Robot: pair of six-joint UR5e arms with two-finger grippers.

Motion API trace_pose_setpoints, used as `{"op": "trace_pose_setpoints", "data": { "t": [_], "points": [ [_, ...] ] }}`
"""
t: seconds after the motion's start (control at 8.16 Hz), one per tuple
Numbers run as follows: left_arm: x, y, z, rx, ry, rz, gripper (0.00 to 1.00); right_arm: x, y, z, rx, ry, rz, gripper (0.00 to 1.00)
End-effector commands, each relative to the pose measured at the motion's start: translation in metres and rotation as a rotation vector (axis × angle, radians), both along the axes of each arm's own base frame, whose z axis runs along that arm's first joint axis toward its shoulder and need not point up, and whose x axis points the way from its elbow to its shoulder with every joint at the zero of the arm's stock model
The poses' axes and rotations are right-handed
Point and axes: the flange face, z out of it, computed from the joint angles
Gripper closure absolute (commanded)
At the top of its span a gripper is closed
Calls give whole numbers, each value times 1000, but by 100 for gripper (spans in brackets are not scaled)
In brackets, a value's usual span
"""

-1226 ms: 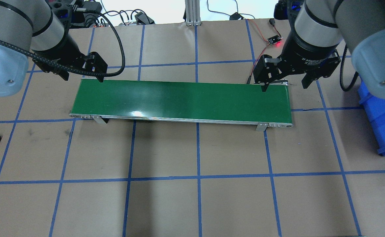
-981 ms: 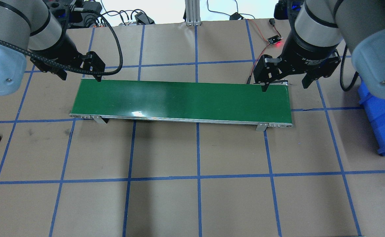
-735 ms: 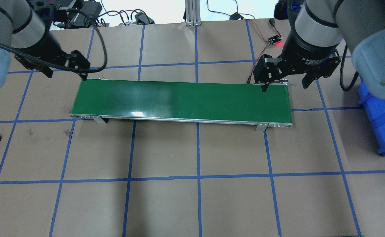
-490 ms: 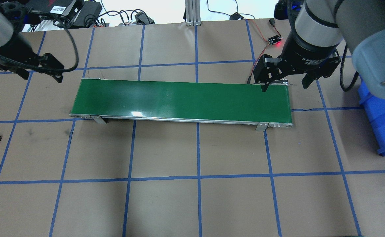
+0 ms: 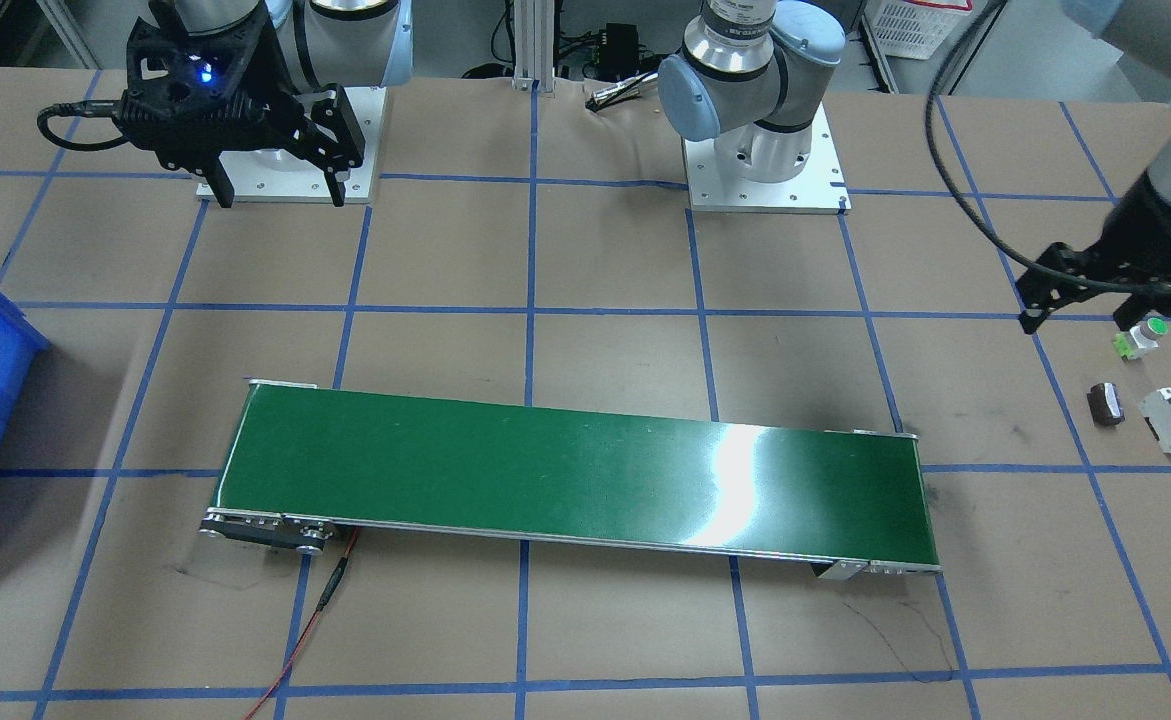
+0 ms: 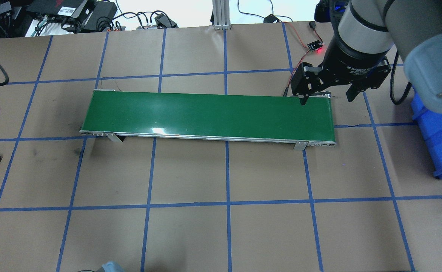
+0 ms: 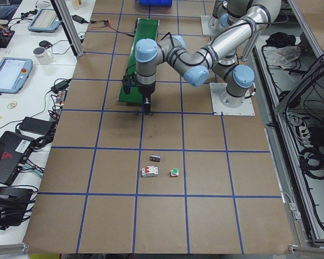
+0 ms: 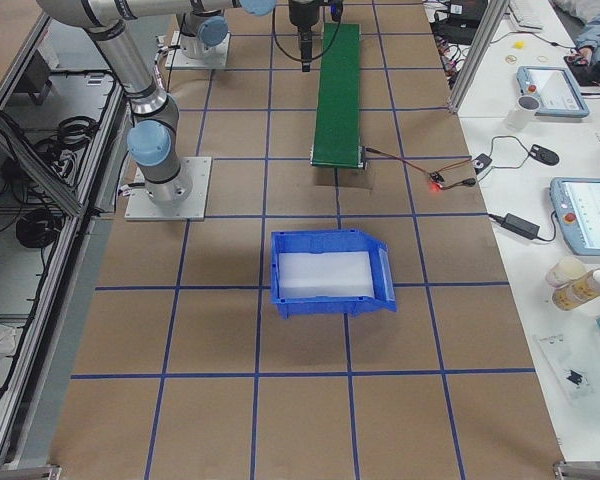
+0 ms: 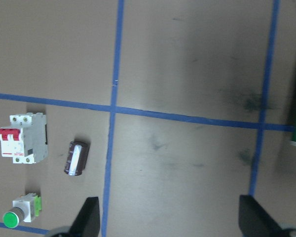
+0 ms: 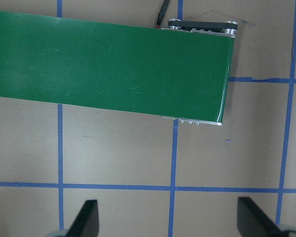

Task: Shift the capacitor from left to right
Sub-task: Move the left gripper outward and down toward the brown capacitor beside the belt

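The green conveyor belt [image 6: 209, 115] sits bare, nothing riding on it. And the left gripper [image 9: 170, 219] is on the move! A moment ago it hung over the belt's left end; now it has swung well out beyond that end, fingers spread wide with nothing between them. The right gripper [image 6: 326, 97] hasn't budged, parked over the belt's right end, fingers apart too. Out past the belt's left end sits the white breaker [image 9: 22, 138]. Just beside it, on the belt side, the capacitor [image 9: 77, 158] lies on its side, untouched. My read: the pick-up approach is under way, with the gripper not yet lined up over the capacitor.
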Motion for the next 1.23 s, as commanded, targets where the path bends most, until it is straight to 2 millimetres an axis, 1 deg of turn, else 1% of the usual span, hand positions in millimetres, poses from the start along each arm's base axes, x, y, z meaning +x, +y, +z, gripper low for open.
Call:
{"op": "trace_pose_setpoints", "data": {
  "t": [0.0,0.12,0.25,0.37,0.49,0.61,0.86,0.98,1.1],
  "points": [
    [103,6,-77,30,20,85,0,-1,-1,-1,1,6,0,0],
    [117,1,-98,22,9,90,0,-1,-1,-1,1,7,0,0],
    [126,-3,-121,35,19,70,0,-1,-2,-2,2,8,0,0],
    [131,-6,-141,50,28,69,0,-1,-2,-2,4,11,4,0],
    [138,-5,-155,63,37,81,0,-1,-1,0,-1,11,12,0],
    [141,-6,-171,81,55,82,0,-2,-2,0,-1,11,10,0],
    [142,-6,-194,111,80,73,0,-2,-2,-1,-1,12,10,0],
    [143,-6,-200,122,85,67,0,-1,-2,-2,2,10,12,0],
    [147,-3,-206,168,53,66,0,-2,-2,0,-1,11,10,0]
  ]
}}
